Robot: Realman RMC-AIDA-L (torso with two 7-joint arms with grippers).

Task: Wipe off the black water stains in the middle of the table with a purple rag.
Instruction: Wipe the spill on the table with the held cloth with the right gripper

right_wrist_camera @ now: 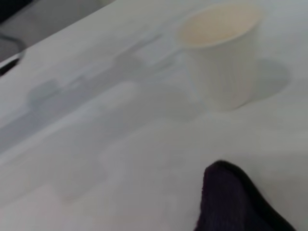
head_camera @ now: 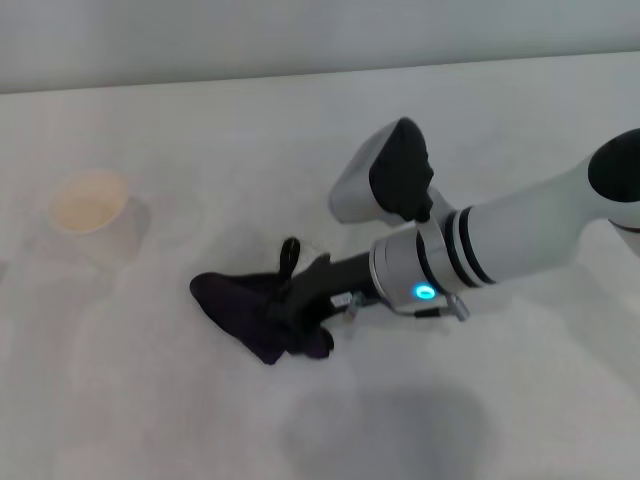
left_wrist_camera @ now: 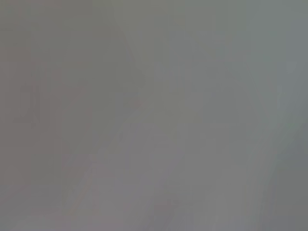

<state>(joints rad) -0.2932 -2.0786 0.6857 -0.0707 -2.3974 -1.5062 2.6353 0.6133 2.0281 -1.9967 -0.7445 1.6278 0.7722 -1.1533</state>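
My right arm reaches in from the right side of the table (head_camera: 120, 400) and slants down toward its middle, and my right gripper (head_camera: 300, 295) sits low on the white surface with its dark fingers buried in the purple rag (head_camera: 255, 310). I have the rag clenched: the cloth bunches up around my fingertips, one fold spreads out flat on the tabletop toward my left, and a thin loop tab (head_camera: 290, 250) stands up just beside the gripper. The rag rests on the table near the centre, pressed down under my grip. I cannot see the black water stains anywhere; if the spot is there, the rag or my gripper covers it. A pale paper cup (head_camera: 90, 205) stands upright well off to my left, apart from the rag. From my right wrist camera, a dark rounded edge of the purple rag (right_wrist_camera: 231, 202) pokes into the near corner, with the same cup (right_wrist_camera: 224, 53) standing beyond it and casting a soft shadow on the table (right_wrist_camera: 96, 144); my own fingers do not show there. My left gripper is nowhere in the head view, and my left wrist camera gives only a flat grey blur.
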